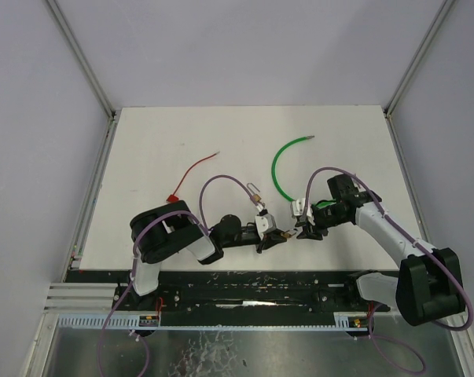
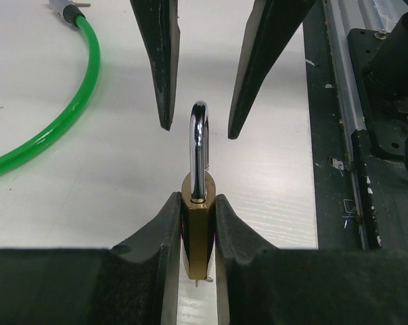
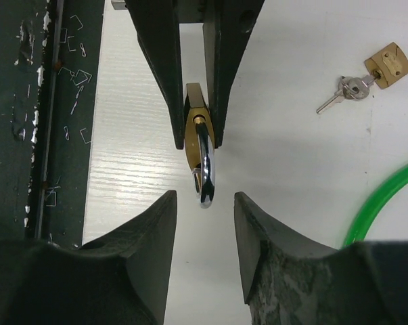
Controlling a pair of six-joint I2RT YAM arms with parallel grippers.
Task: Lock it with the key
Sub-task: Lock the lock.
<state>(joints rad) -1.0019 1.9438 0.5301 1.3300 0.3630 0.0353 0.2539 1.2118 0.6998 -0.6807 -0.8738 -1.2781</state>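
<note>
left gripper (image 2: 198,200): closed tight on the brass body of the padlock (image 2: 198,238); the body is pinched flat between both fingers.
padlock position: held clear of the table (image 3: 291,142), between the two grippers, near the robot's edge.
padlock long axis: laid along the line from one gripper to the other; the shackle (image 2: 199,145) is pointed away from the left gripper, straight at the right one.
right gripper (image 3: 204,196): jaws apart, nothing held; the shackle tip sits just ahead of the gap, one finger to each side, no contact seen.
key (image 3: 344,92): lying on the table, touching a second padlock (image 3: 386,64), off to the far side of the grippers and well apart from the right fingers.
nearer arm: in the top view the key lies closer to the left gripper, but that one is occupied; the right gripper is judged the free one for the key.
relation that matters: the key is off to the side of the right gripper's line, not ahead of it; a turn away from the shackle is judged necessary.
green cable (image 3: 386,196): curved on the table near the key's side.
hidden: the keyhole end of the held padlock is buried between the left fingers.
unclear: shackle is seen edge-on, so seated or sprung cannot be told; whether the key is inserted in the second padlock cannot be told.
</note>
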